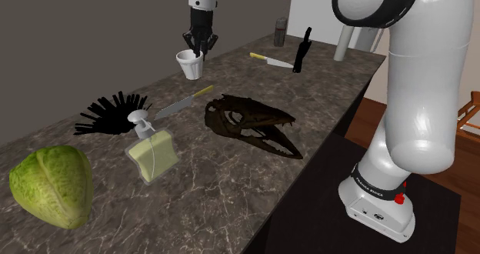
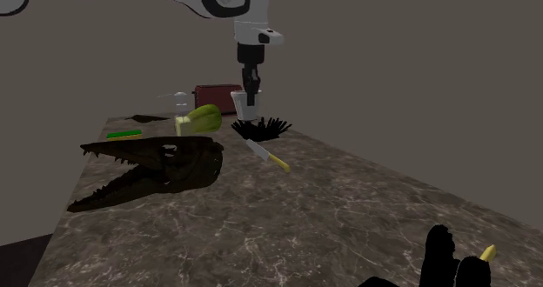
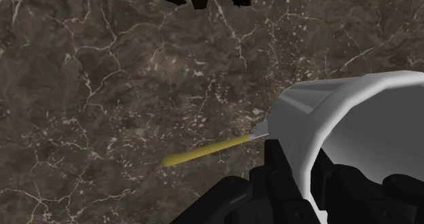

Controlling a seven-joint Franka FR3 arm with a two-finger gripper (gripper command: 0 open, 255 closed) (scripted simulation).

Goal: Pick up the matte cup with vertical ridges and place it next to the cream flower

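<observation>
The gripper [image 1: 199,49] has the white cup [image 1: 189,65] pinched by one side of its rim, one finger inside and one outside. The cup hangs clear of the counter [image 1: 323,98], tipped a little as the wrist view shows it. That's what I'd worry about: a hold on one thin wall could let the cup swing or slide out if the arm moves sharply.

Below it lies a knife with a yellow handle [image 3: 204,150], and near that a black spiky thing [image 1: 115,112], which I take to be the flower though it's drawn black. Set down too close, the cup's base would land on the spikes or the knife and topple. The spray bottle [image 1: 150,148] and dark skull [image 1: 250,125] crowd the other side, so room looks tight.
</observation>
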